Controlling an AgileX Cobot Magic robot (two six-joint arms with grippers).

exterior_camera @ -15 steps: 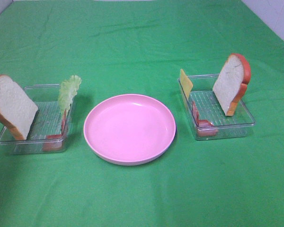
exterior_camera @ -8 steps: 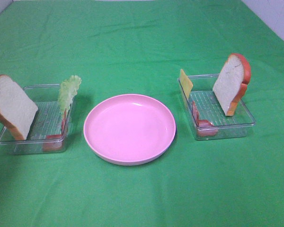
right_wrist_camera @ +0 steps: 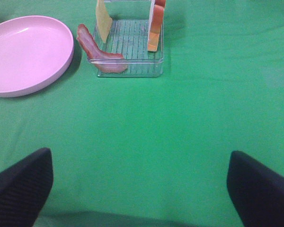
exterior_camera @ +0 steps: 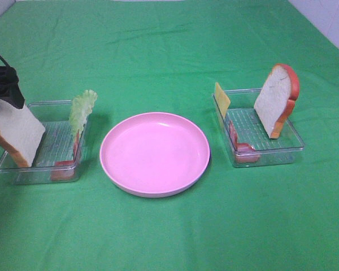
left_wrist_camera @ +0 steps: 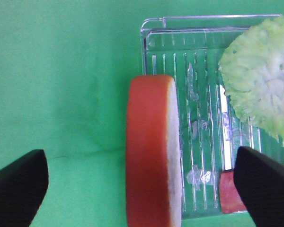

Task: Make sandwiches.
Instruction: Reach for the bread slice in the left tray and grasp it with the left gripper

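Your green-clothed bench [exterior_camera: 169, 39] carries a pink plate [exterior_camera: 154, 152] between the left tray [exterior_camera: 42, 174] and the right tray [exterior_camera: 271, 157]. Your left tool [left_wrist_camera: 142, 189] hangs spread wide over the bread slice [exterior_camera: 14, 132] standing in the left tray, near the lettuce [exterior_camera: 82, 110]. Your right tool [right_wrist_camera: 142, 189], also wide apart, hangs over bare cloth, well short of the right tray with its cheese [exterior_camera: 221, 99], bacon [exterior_camera: 241, 148] and second slice [exterior_camera: 274, 99].

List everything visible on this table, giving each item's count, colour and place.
cloth: one, green, covering the table
plate: one, pink, centre
trays: two, clear; left tray and right tray flank the plate
bread: two, white, orange-brown crust; left bread leans in left tray, right bread stands in right tray
lettuce: one, pale green, left tray
cheese: one, yellow, right tray
bacon: two seen, pink-red; left bacon, right bacon, one per tray
left gripper: one, black, open over left bread
right gripper: one, black, open above cloth
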